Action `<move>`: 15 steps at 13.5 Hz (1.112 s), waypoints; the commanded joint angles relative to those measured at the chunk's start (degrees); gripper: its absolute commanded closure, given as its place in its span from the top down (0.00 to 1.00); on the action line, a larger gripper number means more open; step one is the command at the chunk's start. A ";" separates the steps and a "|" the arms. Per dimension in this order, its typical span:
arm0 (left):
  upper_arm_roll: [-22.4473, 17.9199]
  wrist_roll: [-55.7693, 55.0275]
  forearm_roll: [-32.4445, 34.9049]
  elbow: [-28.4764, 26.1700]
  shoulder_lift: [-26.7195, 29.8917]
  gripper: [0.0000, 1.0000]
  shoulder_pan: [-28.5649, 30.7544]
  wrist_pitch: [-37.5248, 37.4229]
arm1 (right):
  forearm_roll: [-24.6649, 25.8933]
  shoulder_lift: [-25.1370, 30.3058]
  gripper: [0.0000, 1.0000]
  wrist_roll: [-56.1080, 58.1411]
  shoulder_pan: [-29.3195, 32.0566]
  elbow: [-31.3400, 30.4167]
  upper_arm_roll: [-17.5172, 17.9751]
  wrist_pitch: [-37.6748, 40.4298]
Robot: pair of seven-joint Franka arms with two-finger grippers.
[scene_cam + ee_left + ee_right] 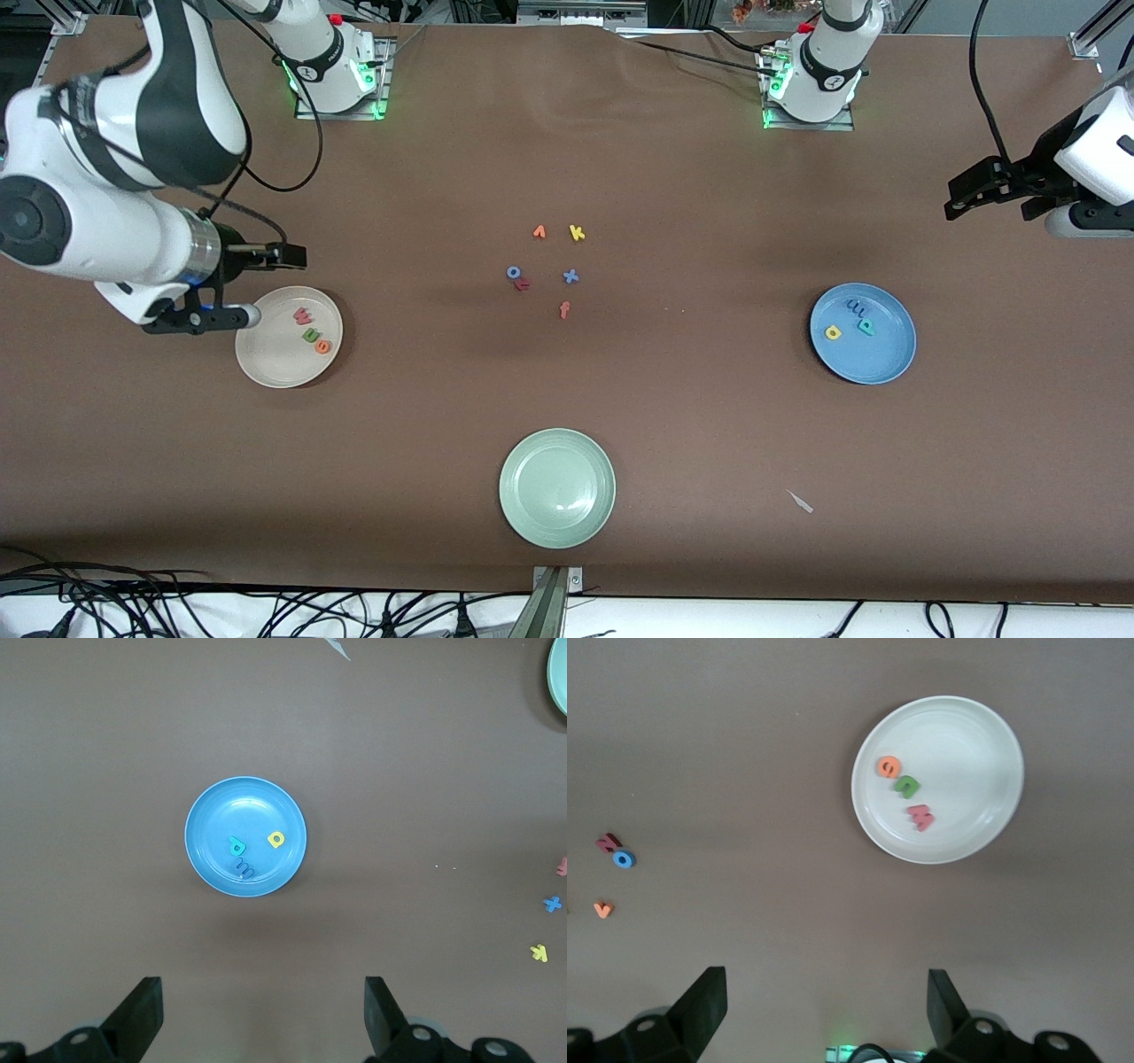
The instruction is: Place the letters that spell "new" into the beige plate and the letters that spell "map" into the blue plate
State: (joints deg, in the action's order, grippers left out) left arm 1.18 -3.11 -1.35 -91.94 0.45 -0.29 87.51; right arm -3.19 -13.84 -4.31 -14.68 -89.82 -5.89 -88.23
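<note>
The beige plate [266,363] lies toward the right arm's end of the table. In it are the pinkish-red w [302,315], the green n [310,335] and the orange e [322,346]. The blue plate [886,359] lies toward the left arm's end and holds the blue m [856,307], the yellow a [833,333] and the teal p [866,326]. My right gripper [824,973] hangs open and empty, high over the table beside the beige plate. My left gripper [261,983] is open and empty too, high over the table's end beside the blue plate.
Loose letters lie mid-table: orange v [539,232], yellow k [577,232], blue o [513,272] touching a red letter [523,283], blue x [570,276], red-orange f [564,309]. A pale green plate [557,487] sits near the front edge, with a white scrap [801,501] beside it.
</note>
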 commanded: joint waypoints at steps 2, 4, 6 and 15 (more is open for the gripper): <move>0.14 -0.23 1.52 1.50 -0.45 1.00 -0.24 -1.12 | 1.43 13.47 1.00 0.97 9.99 -12.39 7.01 -4.14; 0.14 -0.23 1.52 1.50 -0.45 1.00 -0.24 -1.12 | 1.35 16.37 1.00 1.06 11.34 -13.10 7.65 -3.00; 0.14 -0.23 1.52 1.50 -0.45 1.00 -0.24 -1.12 | 1.52 17.53 1.00 1.15 11.78 -12.84 7.56 -2.04; 0.14 -0.23 1.52 1.50 -0.45 1.00 -0.24 -1.12 | 1.35 19.20 1.00 3.17 18.27 -9.50 13.17 1.65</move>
State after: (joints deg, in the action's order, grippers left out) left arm 1.18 -3.11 -1.35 -91.88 0.43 -0.29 87.51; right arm -2.18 4.54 -1.78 -0.48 -100.03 2.96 -88.31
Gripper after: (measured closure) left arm 0.000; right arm 0.000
